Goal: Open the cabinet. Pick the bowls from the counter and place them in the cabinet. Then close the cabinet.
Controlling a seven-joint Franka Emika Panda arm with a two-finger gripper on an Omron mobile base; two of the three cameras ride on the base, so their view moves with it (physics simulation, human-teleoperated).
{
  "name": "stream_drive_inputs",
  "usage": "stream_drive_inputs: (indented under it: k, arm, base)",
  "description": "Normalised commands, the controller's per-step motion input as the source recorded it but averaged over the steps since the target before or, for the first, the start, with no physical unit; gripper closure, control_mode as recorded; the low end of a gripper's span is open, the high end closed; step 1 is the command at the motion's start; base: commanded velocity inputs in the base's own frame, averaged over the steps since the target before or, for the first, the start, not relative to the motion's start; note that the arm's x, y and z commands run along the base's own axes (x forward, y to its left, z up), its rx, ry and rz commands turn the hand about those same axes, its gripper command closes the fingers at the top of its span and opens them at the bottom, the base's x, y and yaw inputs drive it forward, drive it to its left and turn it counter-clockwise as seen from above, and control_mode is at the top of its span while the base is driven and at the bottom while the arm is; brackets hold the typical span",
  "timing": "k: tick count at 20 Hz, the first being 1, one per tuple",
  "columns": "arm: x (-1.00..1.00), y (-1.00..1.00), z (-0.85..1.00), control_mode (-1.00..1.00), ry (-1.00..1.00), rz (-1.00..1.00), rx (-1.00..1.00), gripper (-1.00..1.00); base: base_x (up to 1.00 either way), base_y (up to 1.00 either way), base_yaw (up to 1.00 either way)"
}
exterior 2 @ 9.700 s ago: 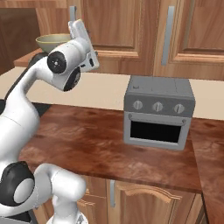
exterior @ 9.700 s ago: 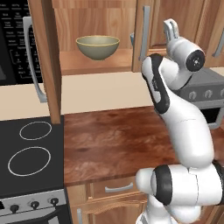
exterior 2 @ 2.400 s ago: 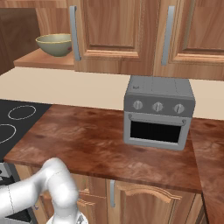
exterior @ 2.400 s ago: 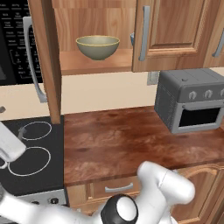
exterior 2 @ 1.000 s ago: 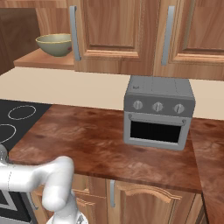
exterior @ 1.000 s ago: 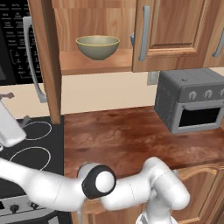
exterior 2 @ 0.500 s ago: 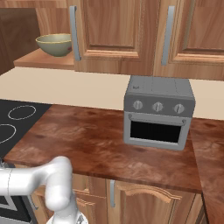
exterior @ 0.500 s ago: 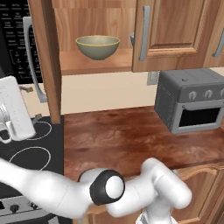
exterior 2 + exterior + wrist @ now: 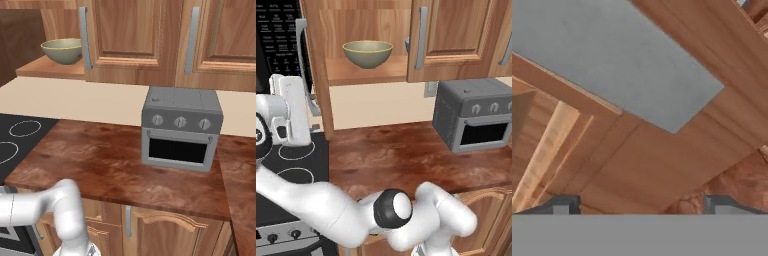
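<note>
— Where are the fingers (image 9: 562, 204) now?

— Spread wide, nothing between them, up close against the cabinet's (image 9: 456, 30) open door (image 9: 320, 75). The grey bar handle (image 9: 622, 65) lies straight ahead of them, slanting across their line.

— And the bowls?

— The olive bowl (image 9: 367, 52) sits on the cabinet shelf, beyond the door from the fingers. A blue sliver (image 9: 407, 44) peeks from behind the shut right door; I'd guess it is the second bowl, but too little shows to be sure. The surface (image 9: 396, 155) below carries no bowl that I can see, so closing looks like what's left.

— What could go wrong?

— The handle sits skewed to the fingers, so if they pinch without squaring up, one tip may catch the wood panel and the bar slip out. A push from a poor spot could slide off the door and leave it ajar. And the olive bowl stands fairly near the shelf's front; I can't tell if the door would clear it.

— Anything in the way?

— The microwave (image 9: 276, 35) is just beside the fingers, so there's little room to work. The arm (image 9: 331, 210) stretches low over the stovetop (image 9: 296, 165). The grey toaster oven (image 9: 476, 117) is well apart from the fingers, far side of the surface, no bother.
</note>
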Motion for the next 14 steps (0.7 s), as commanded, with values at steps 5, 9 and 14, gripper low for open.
stream_drive_inputs:
  k: [5,9,14]
  arm:
    - [-0.44,-0.74,0.29,-1.0,-0.1,0.03,0.21,-1.0]
    - [-0.21,-1.0,-0.12,-1.0,-0.23,0.02,0.22,-1.0]
    - [1.0,-0.8,-0.99,-1.0,-0.32,0.23,0.04,-1.0]
  base:
    - [0.0,0.0,0.0]
    - [0.0,0.0,0.0]
    - [0.0,0.0,0.0]
